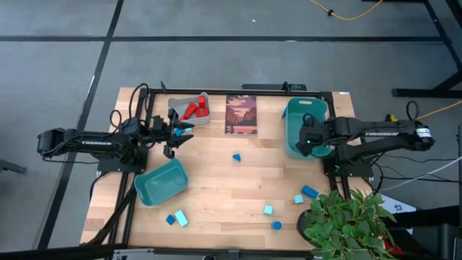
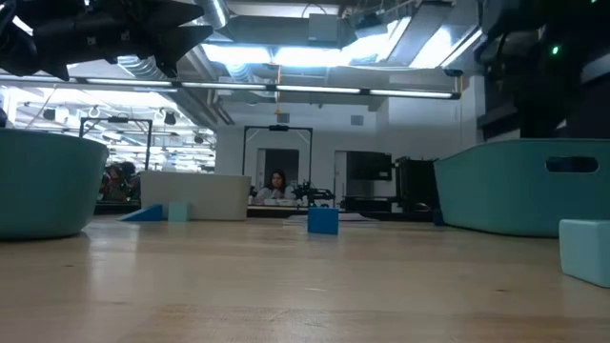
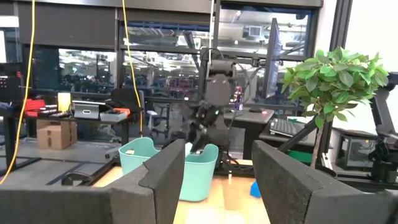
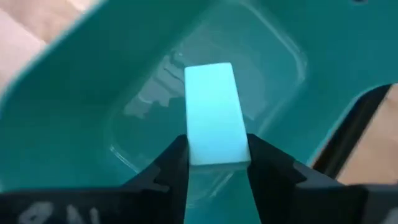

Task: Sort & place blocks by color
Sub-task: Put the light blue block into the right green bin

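My right gripper (image 4: 214, 163) hangs over the teal bin (image 1: 303, 126) at the table's far right, shut on a light cyan bar block (image 4: 211, 112). My left gripper (image 1: 177, 133) waits open near the far left, nothing between its fingers (image 3: 165, 174). A grey bin (image 1: 191, 110) beside it holds red blocks. Loose on the wood lie a dark blue block (image 1: 236, 156) at mid-table, cyan blocks (image 1: 268, 209) and blue blocks (image 1: 310, 192) near the front right, and a blue and cyan pair (image 1: 177, 217) at the front left. My right gripper pinches one end of the light cyan bar (image 4: 214, 155) between its two fingers (image 4: 177, 163), on the bar's long sides. The fingers slant steeply down into the bin's mouth and lie along the bar. The bar sticks out past the fingertips, lifted clear above the bin's floor.
A second teal bin (image 1: 161, 182) lies skewed at the front left. A dark picture card (image 1: 240, 114) lies at the far middle. A potted plant (image 1: 346, 220) overhangs the front right corner. Bare wood shows across the middle.
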Motion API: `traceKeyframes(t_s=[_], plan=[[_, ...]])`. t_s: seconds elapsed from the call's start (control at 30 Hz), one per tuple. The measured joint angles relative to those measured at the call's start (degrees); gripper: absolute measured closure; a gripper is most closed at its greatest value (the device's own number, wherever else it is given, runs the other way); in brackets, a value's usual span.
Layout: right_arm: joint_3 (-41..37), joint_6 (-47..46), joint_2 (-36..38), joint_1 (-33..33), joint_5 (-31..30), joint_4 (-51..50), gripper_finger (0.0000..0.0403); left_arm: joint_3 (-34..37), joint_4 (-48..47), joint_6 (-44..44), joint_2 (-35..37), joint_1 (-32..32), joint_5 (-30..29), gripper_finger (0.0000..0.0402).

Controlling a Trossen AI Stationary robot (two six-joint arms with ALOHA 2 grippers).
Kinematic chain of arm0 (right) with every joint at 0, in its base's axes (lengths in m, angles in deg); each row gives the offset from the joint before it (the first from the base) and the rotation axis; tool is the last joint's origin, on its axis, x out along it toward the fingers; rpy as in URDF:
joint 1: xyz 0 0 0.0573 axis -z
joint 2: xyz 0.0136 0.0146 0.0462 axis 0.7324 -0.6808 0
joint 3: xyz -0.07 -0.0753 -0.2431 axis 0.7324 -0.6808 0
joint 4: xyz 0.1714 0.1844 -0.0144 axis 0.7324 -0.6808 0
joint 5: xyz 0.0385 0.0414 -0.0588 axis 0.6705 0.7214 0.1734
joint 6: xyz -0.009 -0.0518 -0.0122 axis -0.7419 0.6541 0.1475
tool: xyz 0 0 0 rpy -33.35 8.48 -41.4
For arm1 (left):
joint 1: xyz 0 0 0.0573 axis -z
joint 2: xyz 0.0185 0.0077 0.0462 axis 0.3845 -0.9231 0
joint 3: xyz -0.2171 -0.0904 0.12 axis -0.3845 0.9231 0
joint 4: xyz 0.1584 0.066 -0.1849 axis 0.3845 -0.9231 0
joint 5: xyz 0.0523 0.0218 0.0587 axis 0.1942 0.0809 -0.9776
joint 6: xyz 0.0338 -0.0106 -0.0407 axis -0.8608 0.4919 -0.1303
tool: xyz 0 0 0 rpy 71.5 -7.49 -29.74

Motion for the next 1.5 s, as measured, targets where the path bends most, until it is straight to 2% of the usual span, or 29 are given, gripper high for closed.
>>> traceKeyframes(t_s=[0.13, 0.3, 0.5, 0.7, 1.17, 1.27, 1.4, 1.5], plan=[[-4.4, 4.3, 0.0, 4.3, 1.7, 6.0, 0.0273, 0.0, 0.0, 0.0, 0.0, 0.0, 0.0, 0.0221], [-9.1, 8.8, 0.0, 10.5, 8.1, 13.9, 0.0273, 0.0, 0.0, 0.1, 0.0, 0.0, 0.0, 0.0221], [-12.7, 7.1, -0.4, 15.9, 11.7, 19.0, 0.0273, 0.0, 0.0, 0.1, 0.0, 0.0, 0.0, 0.0221], [-15.5, 5.1, -1.5, 19.6, 11.4, 22.6, 0.0273, 0.0, 0.1, 0.1, 0.0, 0.0, 0.0, 0.0221], [-11.6, 7.3, -2.2, 20.5, 11.8, 22.8, 0.0273, 0.0, 0.3, 0.1, 0.0, 0.0, 0.0, 0.0221], [-10.8, 8.7, -2.2, 20.5, 15.7, 23.3, 0.0273, 0.0, 0.3, 0.1, 0.0, 0.0, 0.0, 0.0221], [-10.5, 11.4, -2.2, 20.5, 24.0, 22.7, 0.0273, 0.0, 0.4, 0.1, 0.0, 0.0, 0.0, 0.0221], [-10.5, 11.7, -2.2, 20.6, 25.9, 19.9, 0.0273, 0.0, 0.3, 0.1, 0.0, 0.0, 0.0, 0.0221]])
